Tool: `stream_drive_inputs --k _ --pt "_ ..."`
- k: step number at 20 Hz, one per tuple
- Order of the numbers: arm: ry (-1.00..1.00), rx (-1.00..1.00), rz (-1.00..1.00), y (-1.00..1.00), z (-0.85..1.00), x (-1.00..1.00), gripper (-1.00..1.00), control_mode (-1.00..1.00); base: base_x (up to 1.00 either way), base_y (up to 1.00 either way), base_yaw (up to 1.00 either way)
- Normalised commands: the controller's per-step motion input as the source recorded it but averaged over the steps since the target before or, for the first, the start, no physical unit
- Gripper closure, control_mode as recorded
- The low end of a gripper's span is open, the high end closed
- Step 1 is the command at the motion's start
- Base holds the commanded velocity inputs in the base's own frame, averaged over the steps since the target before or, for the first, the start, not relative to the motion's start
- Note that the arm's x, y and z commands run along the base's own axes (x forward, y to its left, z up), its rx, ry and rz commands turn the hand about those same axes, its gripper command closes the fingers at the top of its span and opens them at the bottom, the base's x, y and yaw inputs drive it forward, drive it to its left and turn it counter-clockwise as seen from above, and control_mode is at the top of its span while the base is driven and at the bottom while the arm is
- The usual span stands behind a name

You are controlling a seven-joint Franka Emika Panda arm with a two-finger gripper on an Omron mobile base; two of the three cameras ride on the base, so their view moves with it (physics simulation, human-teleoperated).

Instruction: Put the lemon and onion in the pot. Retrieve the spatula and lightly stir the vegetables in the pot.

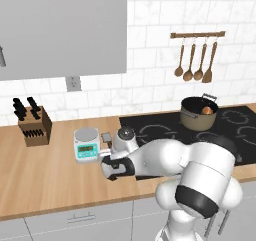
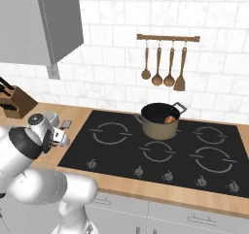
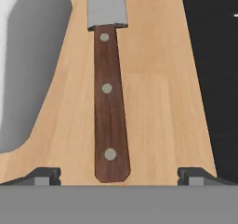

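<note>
the orange-brown onion (image 1: 206, 110) sits in the round tan pot (image 1: 198, 116); my jaws stand wide apart over the brown-handled grey-bladed spatula (image 3: 109, 93), ungrasped; stirring remains.

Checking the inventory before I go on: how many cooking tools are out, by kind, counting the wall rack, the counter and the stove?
Spoons hanging on the wall rack: 3
Turner hanging on that rack: 1
Spatula on the counter: 1
Pot on the stove: 1
Knife block: 1
Scale: 1
Total: 8
</note>
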Motion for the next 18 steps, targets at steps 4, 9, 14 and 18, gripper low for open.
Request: stream_drive_inputs --k 4,9,14,18 --pt "0.0 -0.03 0.0 0.37 -0.31 0.3 -1.0 -1.0 0.0 0.0 0.0" --pt "0.0 -0.02 0.0 0.14 -0.26 0.38 -1.0 -1.0 0.0 0.0 0.0" --pt "0.0 -0.01 0.0 0.01 -0.31 0.28 1.0 -1.0 0.0 0.0 0.0" --pt "0.02 0.0 0.0 0.0 -0.38 -0.06 1.0 -1.0 0.0 0.0 0.0"
